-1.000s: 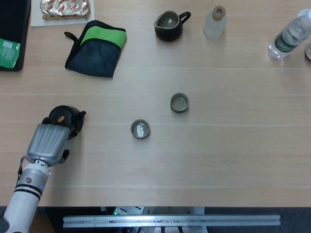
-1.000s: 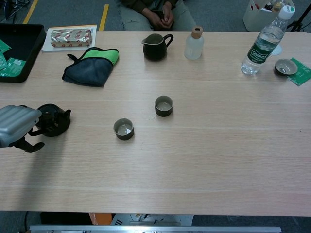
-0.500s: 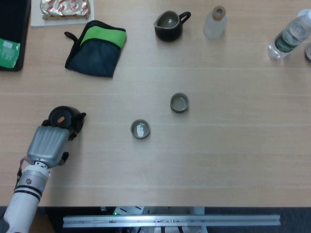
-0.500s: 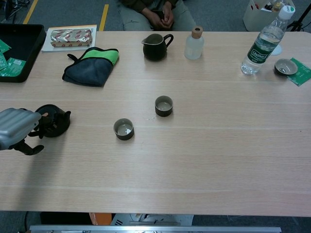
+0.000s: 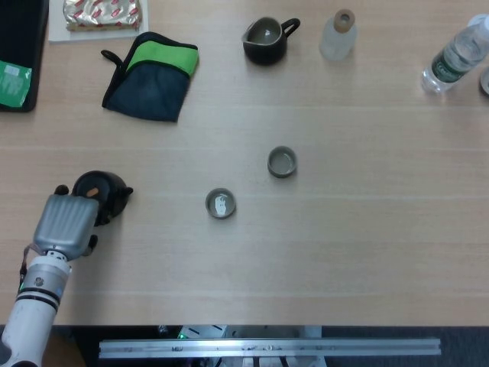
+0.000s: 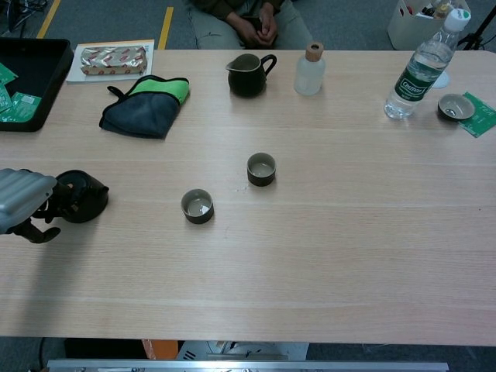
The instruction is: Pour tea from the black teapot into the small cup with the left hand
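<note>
Silver casing of the left robot hand (image 5: pixel 67 222) sits at the far left of the pale wooden worktop (image 5: pixel 344 245), its dark fingers (image 6: pixel 46 209) reaching against the round black teapot (image 5: pixel 103 193); whether they actually grip it I cannot tell. Further right, well apart from the teapot, stands a small grey-green cup (image 5: pixel 221 203), and beyond it a second small grey-green cup (image 5: pixel 282 162). Along the far edge lie a folded dark blue and green cloth (image 5: pixel 153 75), a dark glazed pitcher (image 5: pixel 267 39) and a clear plastic water bottle (image 5: pixel 455 55).
</note>
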Controlling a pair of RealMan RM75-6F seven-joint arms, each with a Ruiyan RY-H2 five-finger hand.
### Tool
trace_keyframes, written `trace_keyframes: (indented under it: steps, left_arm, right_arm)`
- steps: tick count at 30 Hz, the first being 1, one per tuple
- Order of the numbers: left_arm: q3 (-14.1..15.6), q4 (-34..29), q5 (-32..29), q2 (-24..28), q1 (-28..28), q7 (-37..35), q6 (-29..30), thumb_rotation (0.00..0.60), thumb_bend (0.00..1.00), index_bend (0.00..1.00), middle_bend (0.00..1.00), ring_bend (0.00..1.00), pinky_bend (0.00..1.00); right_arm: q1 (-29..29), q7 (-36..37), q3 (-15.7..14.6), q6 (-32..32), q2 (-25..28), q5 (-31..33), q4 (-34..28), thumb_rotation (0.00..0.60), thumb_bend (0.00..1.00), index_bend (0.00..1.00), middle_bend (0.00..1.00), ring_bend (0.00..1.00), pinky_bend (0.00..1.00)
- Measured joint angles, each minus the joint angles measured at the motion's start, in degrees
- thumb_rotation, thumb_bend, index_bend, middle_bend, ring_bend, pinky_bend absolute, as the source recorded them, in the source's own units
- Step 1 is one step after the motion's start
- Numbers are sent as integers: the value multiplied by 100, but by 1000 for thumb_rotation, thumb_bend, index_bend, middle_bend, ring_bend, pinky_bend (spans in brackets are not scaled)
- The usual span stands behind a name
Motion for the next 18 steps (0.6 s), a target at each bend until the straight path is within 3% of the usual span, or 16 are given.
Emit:
trace_keyframes:
  steps: [18]
  left_arm:
    - [62, 48, -127, 3, -60, -200, -192, 590, 300, 583, 696, 537, 195]
  right_arm:
    - [-12, -7, 29, -32, 17, 80, -52, 600, 112, 267, 355, 287, 318]
